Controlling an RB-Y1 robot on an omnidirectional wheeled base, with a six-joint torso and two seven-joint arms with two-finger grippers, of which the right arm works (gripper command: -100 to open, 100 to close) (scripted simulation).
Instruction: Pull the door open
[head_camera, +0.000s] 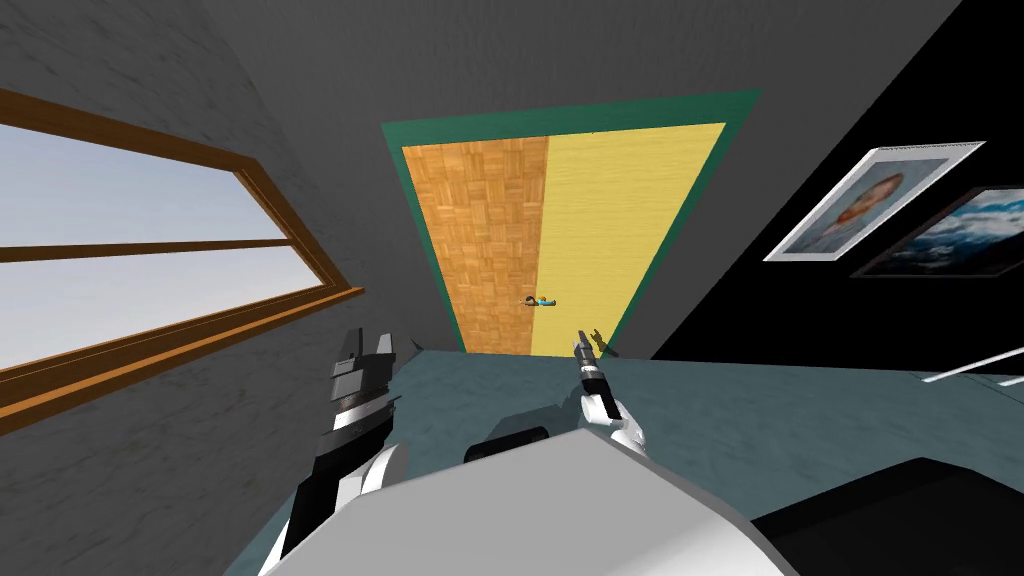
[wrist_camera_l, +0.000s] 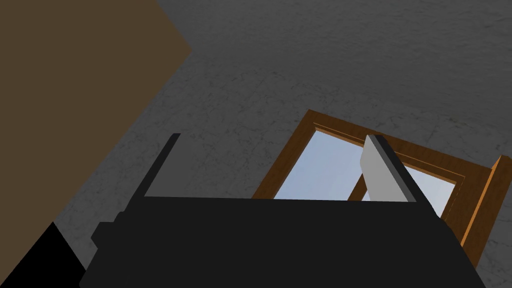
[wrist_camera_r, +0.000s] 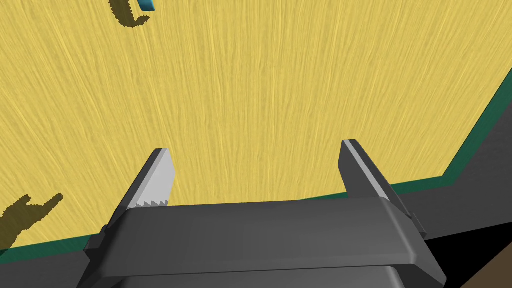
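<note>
The door (head_camera: 630, 210) stands straight ahead of the robot, set in a flat dark green frame (head_camera: 745, 105) in a mottled grey wall. Its leaf is pale yellow with a fine, straight grain running across its width. Beside it, inside the same frame, is an orange-brown half (head_camera: 475, 240) patterned in small parquet squares. I cannot tell whether that half is a second leaf or a floor beyond.

The door handle (head_camera: 540, 300) is a small teal piece on the yellow leaf's edge, right where it meets the parquet half. It throws a curved dark shadow on the grain.

The right gripper (wrist_camera_r: 257, 150) is held up near the bottom edge of the yellow leaf, towards the frame-side corner and close to the green strip. Its two blade-like fingers are spread wide with nothing between them. One finger pad (wrist_camera_r: 156, 182) is light grey with a sawtooth edge at its base. The fingers are apart from the handle and their own forked shadow lies on the wood.

The left gripper (head_camera: 365, 350) hangs by the grey side wall, below a brown-framed window (head_camera: 290, 215). Its fingers are likewise parted and empty.

The floor (head_camera: 760, 410) is a smooth blue-grey.
</note>
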